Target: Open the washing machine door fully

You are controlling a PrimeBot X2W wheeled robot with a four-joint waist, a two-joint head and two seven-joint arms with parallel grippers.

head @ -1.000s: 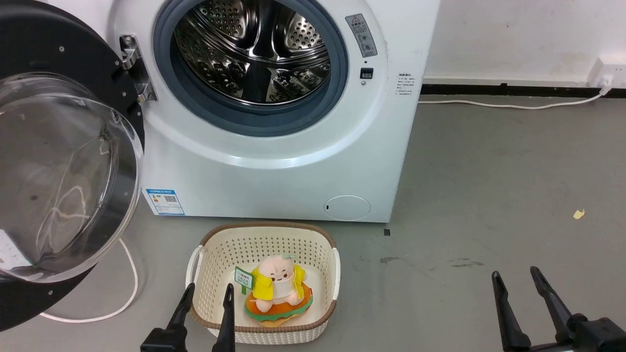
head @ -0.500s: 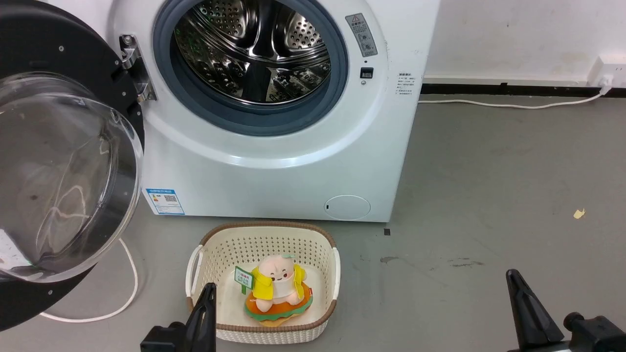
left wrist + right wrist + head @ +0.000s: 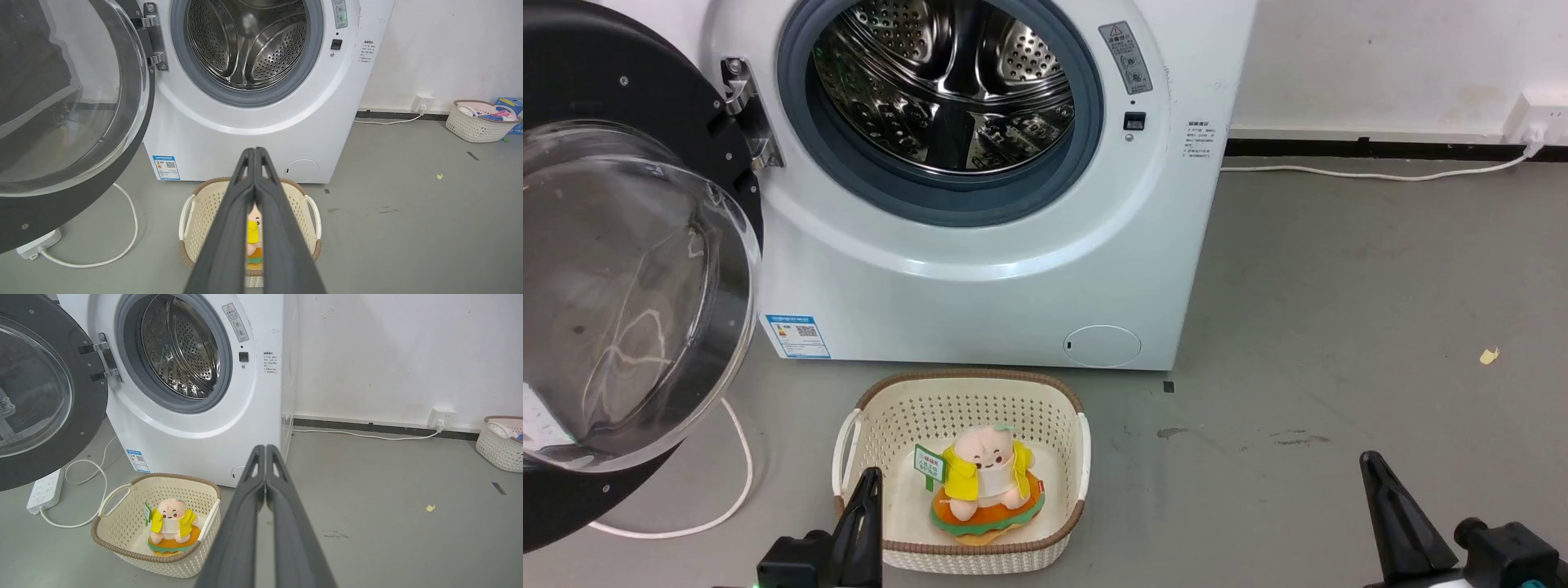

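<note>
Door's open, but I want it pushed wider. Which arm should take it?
Left. The washing machine door hangs on the robot's left, and the left hand, shut, sits nearer it, at the left edge of the basket. The right hand, also shut, lies far right, beyond the basket.

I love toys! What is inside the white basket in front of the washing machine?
A plush doll in a yellow jacket sits on a burger-shaped cushion, with a small green sign beside it. The floor of the basket under the toy is covered.
</note>
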